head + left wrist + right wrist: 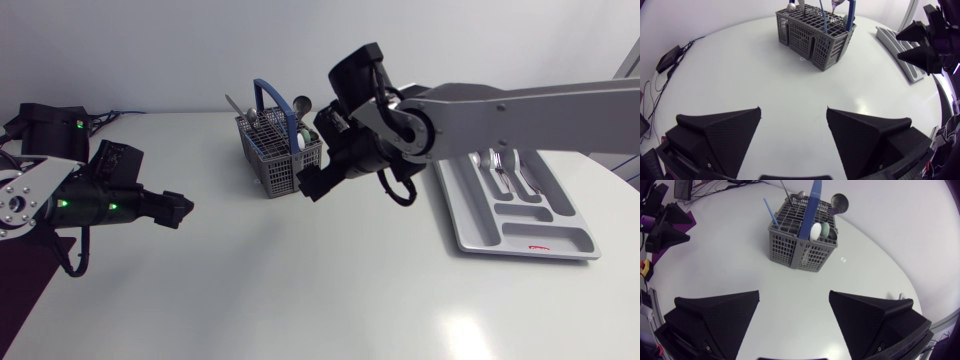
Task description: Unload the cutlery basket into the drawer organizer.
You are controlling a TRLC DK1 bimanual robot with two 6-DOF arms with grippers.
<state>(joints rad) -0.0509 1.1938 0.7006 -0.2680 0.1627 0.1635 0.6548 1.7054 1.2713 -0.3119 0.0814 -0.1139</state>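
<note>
From above, the grey slatted plastic cutlery basket (280,160), blue-handled with spoons (302,102) upright in it, stands far-middle on the white desk (300,290); the pale grey drawer organizer (575,235) lies at its right; the right hand (312,182) hangs just beside the basket; the left hand (178,210) sits well apart. Left wrist view: left hand released, empty, basket well ahead. Right wrist view: right hand released, empty, basket just ahead.

No lettering or number is legible — anywhere.
</note>
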